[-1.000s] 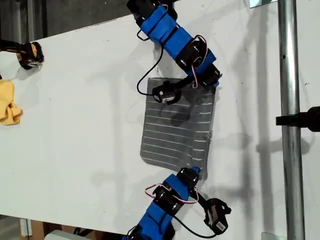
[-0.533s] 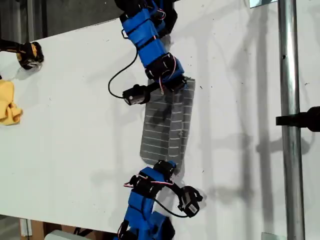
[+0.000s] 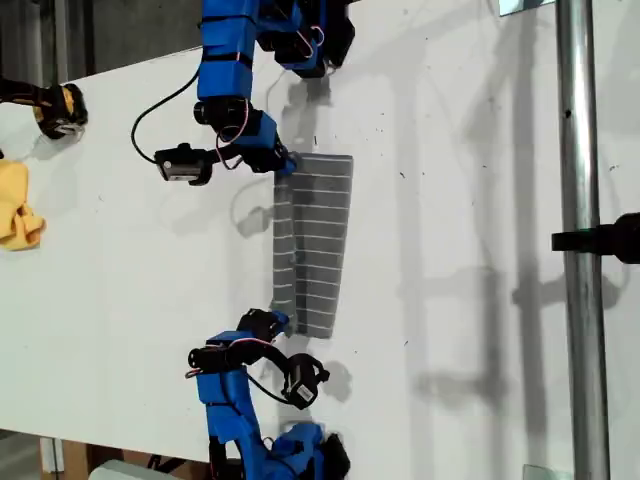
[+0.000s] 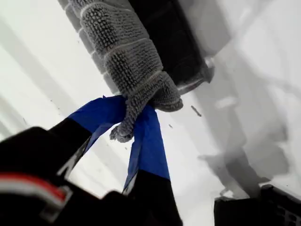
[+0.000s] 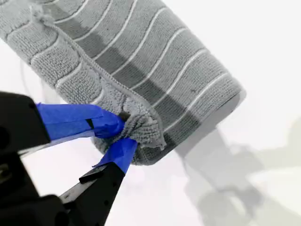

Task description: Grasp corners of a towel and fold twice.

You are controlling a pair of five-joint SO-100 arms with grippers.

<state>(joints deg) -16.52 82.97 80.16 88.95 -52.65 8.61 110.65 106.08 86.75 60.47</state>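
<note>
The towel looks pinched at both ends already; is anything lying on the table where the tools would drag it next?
Nothing visible does. The towel lies on bare white table; the yellow cloth sits far off at the exterior view's left edge.

Exterior view looks straight down; both wrist views sit close on the towel [image 3: 312, 245].

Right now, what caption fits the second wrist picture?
My second gripper pinching a corner of the gray white-striped towel.

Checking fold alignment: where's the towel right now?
The towel lies folded into a narrow strip mid-table in the exterior view, stretched between the two blue arms, with the yellow cloth far off at that view's left edge.
</note>
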